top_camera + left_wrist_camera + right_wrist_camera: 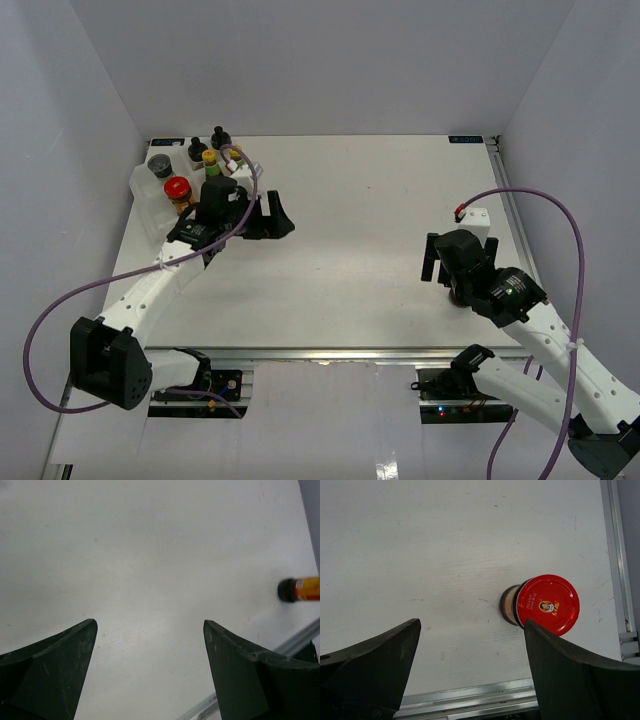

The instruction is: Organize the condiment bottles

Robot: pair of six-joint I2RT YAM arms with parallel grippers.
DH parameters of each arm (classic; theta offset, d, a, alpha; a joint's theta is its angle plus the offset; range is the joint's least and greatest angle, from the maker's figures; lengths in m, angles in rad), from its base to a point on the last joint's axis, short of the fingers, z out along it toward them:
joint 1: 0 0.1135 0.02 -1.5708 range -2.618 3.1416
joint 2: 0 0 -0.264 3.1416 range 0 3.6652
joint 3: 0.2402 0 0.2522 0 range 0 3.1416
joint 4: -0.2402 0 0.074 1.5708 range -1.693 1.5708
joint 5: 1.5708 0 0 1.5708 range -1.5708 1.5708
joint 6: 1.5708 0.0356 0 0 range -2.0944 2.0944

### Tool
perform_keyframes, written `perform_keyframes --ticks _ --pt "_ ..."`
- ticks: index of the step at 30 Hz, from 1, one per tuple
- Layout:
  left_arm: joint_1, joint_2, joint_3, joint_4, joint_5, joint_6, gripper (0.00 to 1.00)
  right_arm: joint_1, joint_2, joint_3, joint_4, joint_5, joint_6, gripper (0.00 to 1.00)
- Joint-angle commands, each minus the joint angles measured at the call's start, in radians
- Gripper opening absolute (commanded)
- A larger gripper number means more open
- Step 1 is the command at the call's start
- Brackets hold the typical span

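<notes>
My left pincer sits at the far left of the table, just right of the tray, pointing toward the middle; in its wrist view the left pincer has its fingers wide apart with only bare table between them.

At the right edge of that wrist view there is a dark-ended thing with an orange label, cut off by the frame; I cannot tell what it is.

The tray holds most of the bottles, all upright:
- a dark-lidded jar at the left;
- a red jar just nearer me than that one;
- a yellow-capped bottle beside them;
- two black-capped shakers at the far side.

My left arm covers the near right part of the tray.

My right pincer hangs over the right side of the table, well apart from the tray; in its wrist view the right pincer is also spread wide and holds nothing.

A second red jar stands upright on the table just beside the right finger's tip, outside the gap and close to the rail; I cannot tell whether finger and lid touch. In the top view my right arm hides this jar.
</notes>
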Motion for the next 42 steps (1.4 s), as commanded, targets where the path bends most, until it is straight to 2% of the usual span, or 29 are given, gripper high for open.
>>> perform_keyframes --ticks 1,8,16,19,26,37,42 --pt "-0.082 -0.086 -0.068 -0.012 0.088 0.003 0.98 -0.049 -0.006 -0.002 -0.064 0.017 0.125 0.90" --pt "-0.104 -0.176 -0.205 0.015 0.088 0.016 0.98 -0.133 -0.031 0.006 -0.114 0.041 0.234 0.90" --pt "-0.119 -0.141 -0.216 -0.016 0.085 0.045 0.98 -0.403 0.025 -0.050 -0.052 -0.051 0.187 0.90" --pt "-0.122 -0.143 -0.221 -0.021 0.083 0.050 0.98 -0.462 0.014 -0.070 -0.030 -0.066 0.166 0.90" --pt "-0.127 -0.147 -0.220 -0.031 0.057 0.053 0.98 -0.487 -0.026 -0.135 0.063 -0.140 0.103 0.90" --pt "-0.127 -0.153 -0.220 -0.035 0.041 0.059 0.98 -0.487 0.057 -0.214 0.165 -0.163 0.079 0.91" --pt "-0.127 -0.155 -0.219 -0.038 0.033 0.062 0.98 -0.488 0.078 -0.224 0.211 -0.152 0.058 0.98"
